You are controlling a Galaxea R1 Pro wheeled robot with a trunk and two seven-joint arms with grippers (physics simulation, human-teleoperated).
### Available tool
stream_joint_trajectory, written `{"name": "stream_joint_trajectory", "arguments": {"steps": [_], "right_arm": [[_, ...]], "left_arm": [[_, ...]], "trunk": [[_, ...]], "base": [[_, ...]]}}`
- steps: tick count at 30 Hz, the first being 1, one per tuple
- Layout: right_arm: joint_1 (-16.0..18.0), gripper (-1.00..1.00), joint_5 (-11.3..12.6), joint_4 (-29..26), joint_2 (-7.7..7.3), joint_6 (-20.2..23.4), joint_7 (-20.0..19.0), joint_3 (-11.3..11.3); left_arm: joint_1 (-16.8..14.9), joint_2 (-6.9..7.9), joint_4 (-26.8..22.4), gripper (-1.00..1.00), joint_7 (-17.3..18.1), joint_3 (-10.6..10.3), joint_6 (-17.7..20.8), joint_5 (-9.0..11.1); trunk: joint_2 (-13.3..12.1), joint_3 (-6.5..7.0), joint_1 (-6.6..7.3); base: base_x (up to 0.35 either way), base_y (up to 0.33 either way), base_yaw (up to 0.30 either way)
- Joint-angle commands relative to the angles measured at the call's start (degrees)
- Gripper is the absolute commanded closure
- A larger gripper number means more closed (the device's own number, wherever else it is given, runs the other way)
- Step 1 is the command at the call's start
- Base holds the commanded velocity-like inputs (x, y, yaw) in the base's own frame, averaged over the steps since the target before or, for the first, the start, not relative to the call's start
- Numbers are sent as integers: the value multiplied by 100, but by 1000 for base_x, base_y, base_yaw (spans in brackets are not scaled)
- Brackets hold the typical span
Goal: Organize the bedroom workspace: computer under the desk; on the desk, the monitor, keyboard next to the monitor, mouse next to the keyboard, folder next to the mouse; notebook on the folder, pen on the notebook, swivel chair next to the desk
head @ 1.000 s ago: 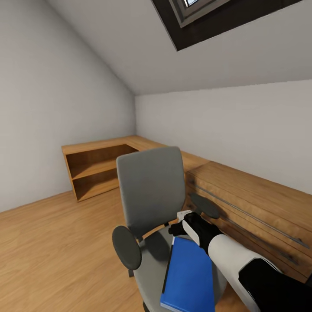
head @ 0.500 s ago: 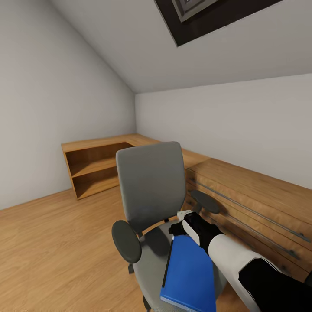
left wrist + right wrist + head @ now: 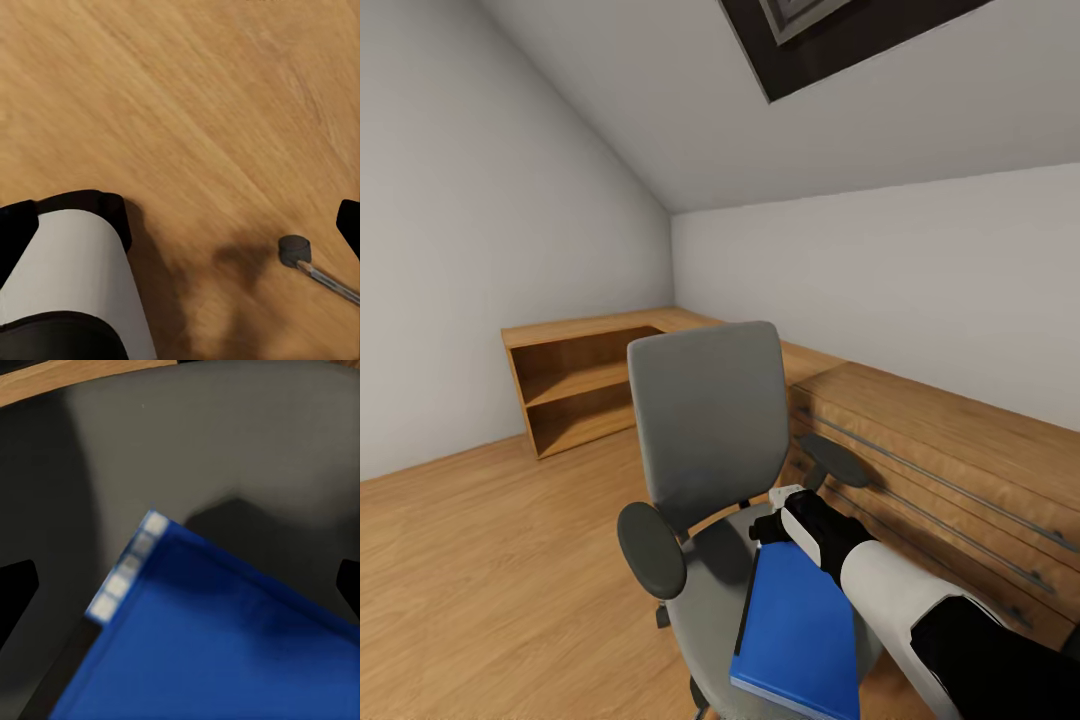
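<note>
Blue folder [image 3: 798, 630] lies flat on the swivel chair [image 3: 705, 440] seat — thin, stiff, light, probably slick. Right pincer [image 3: 772, 522] hovers at its far edge, fingers apart; take that edge.

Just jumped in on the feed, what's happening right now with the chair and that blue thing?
The right gripper is at the far end of the blue folder, which lies on the seat of the grey swivel chair. In the right wrist view the fingertips sit wide apart on either side of the folder's corner, so nothing is gripped yet. The chair stands on the wooden floor beside a wooden drawer unit.
</note>
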State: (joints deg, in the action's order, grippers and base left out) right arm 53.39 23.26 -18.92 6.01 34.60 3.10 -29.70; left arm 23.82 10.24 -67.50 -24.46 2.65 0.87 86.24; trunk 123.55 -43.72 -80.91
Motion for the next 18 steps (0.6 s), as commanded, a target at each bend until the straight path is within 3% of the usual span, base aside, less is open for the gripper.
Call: {"name": "stream_joint_trajectory", "arguments": {"steps": [1, 8, 18], "right_arm": [[5, -100, 56, -7, -3, 18, 33, -45], [4, -100, 56, -7, 2, 13, 37, -51], [4, -100, 56, -7, 7, 19, 39, -53]], "left_arm": [[1, -6, 0, -100, -27, 2, 0, 25], [3, -28, 96, -100, -32, -6, -40, -4], [0, -29, 303, -100, -52, 48, -22, 76]], "trunk": [[3, -5, 0], [3, -5, 0], [43, -23, -22]], "base": [[46, 0, 0], [118, 0, 0], [25, 0, 0]]}}
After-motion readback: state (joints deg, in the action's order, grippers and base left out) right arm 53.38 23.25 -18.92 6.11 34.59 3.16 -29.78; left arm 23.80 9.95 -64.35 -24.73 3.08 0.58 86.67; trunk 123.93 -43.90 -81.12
